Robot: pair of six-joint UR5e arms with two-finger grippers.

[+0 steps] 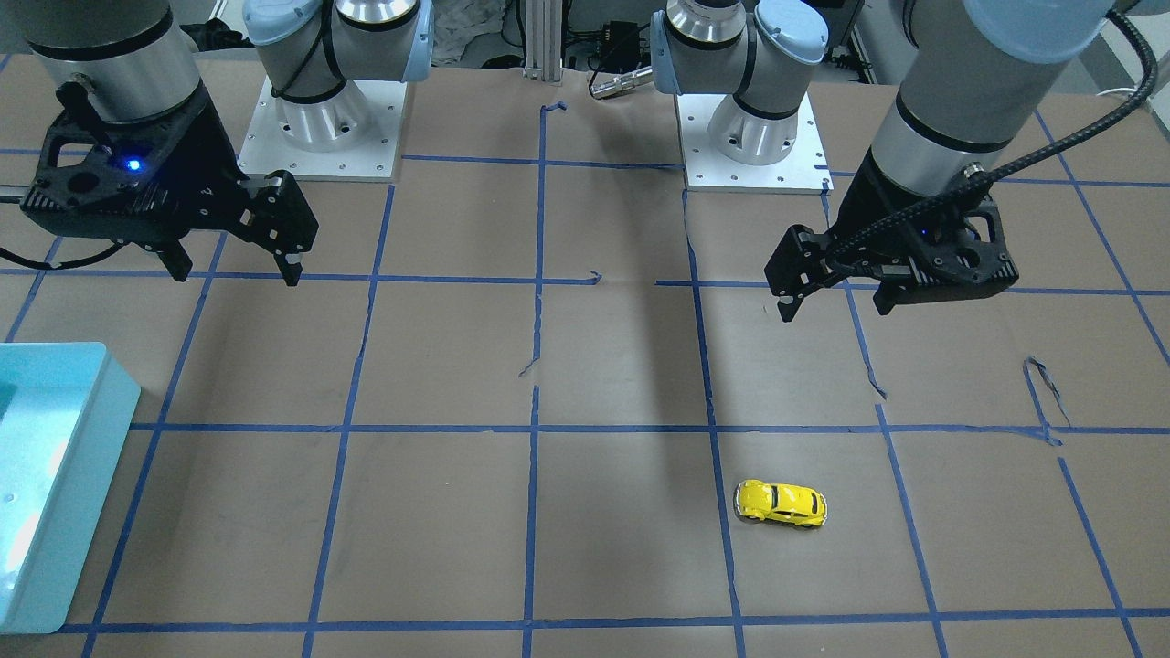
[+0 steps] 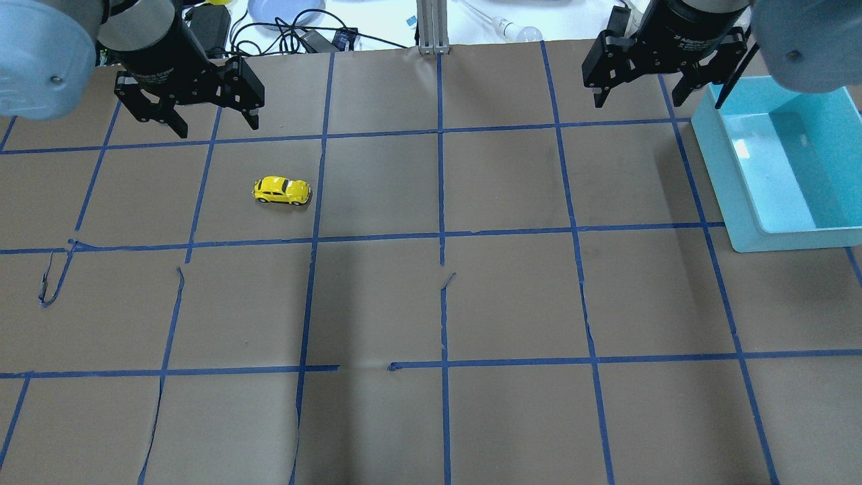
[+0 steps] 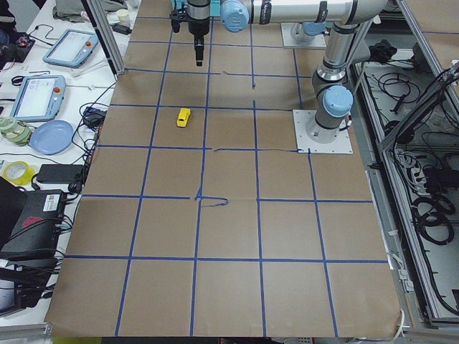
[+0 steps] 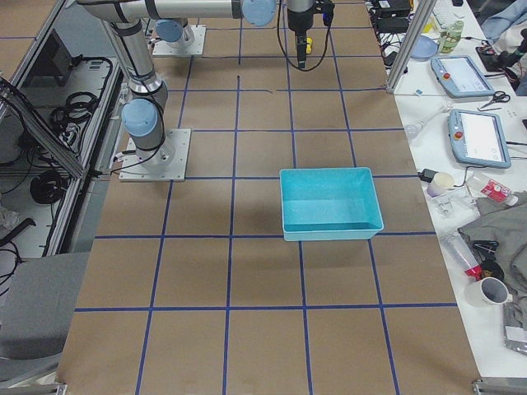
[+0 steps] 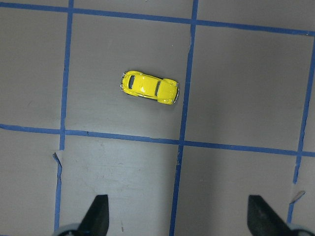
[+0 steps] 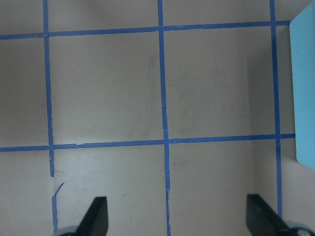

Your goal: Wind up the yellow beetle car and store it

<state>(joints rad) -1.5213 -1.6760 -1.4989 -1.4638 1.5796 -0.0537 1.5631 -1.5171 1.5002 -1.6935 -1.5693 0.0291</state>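
Observation:
The yellow beetle car (image 2: 282,190) stands on its wheels on the brown paper, on my left side of the table. It also shows in the front view (image 1: 781,503), the left side view (image 3: 183,117) and the left wrist view (image 5: 149,87). My left gripper (image 2: 215,124) hangs open and empty above the table, apart from the car and a little beyond it in the overhead view; in its wrist view (image 5: 179,216) the car lies ahead of the fingertips. My right gripper (image 2: 638,101) is open and empty near the teal bin (image 2: 801,239).
The teal bin is open-topped and holds nothing; it stands on my right side of the table (image 1: 82,475) (image 4: 329,230) and its corner shows in the right wrist view (image 6: 304,88). Blue tape lines grid the paper. Two arm bases (image 1: 320,137) stand at the robot side.

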